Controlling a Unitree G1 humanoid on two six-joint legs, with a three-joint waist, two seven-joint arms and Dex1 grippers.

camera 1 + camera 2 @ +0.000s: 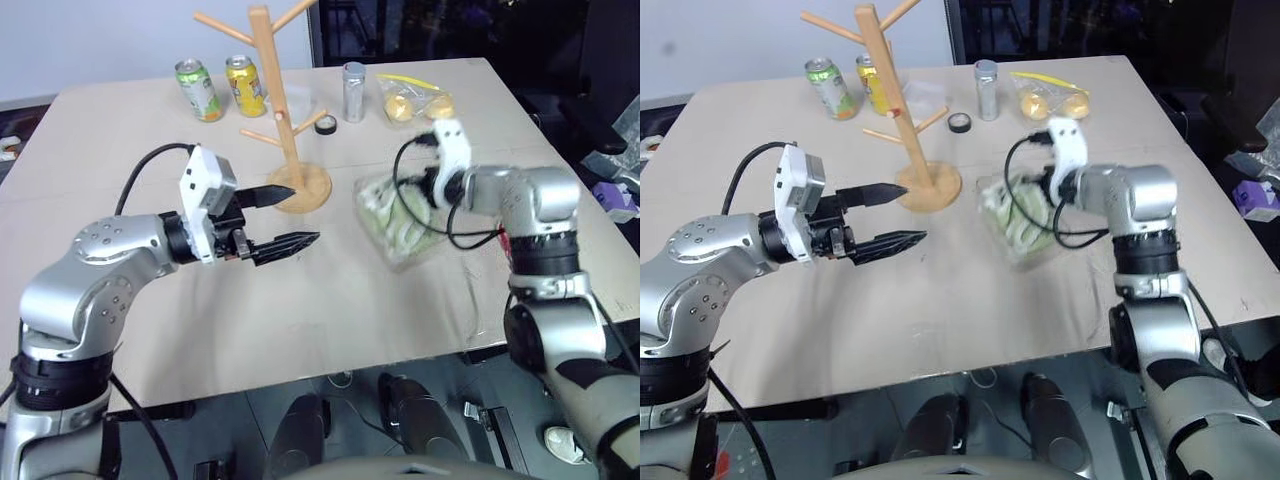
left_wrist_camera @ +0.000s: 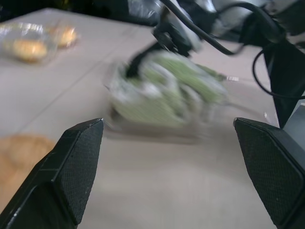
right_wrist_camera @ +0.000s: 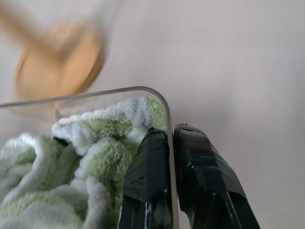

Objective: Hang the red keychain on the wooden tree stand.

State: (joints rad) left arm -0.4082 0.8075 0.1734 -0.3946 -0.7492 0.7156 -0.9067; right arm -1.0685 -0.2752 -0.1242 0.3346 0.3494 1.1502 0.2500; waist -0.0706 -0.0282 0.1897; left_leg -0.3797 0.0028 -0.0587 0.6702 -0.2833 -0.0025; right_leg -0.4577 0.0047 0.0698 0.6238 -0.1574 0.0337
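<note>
The wooden tree stand (image 1: 272, 100) rises from its round base at the back middle of the table (image 1: 300, 320). My left gripper (image 1: 305, 213) hangs open just in front of that base, nothing between its fingers (image 2: 76, 162). To the right, my right gripper (image 3: 172, 132) is shut on the rim of a clear plastic container (image 1: 392, 225), one finger inside and one outside the wall. The container is tilted and holds a green and white cloth (image 3: 95, 143). The red keychain is mostly hidden behind my right arm.
Behind the stand are a green can (image 1: 198, 90), a yellow can (image 1: 245, 85), a silver can (image 1: 353, 92) and a black tape roll (image 1: 326, 125). A clear bag of yellow items (image 1: 415, 98) lies at the back right. Bare tabletop runs along the near edge.
</note>
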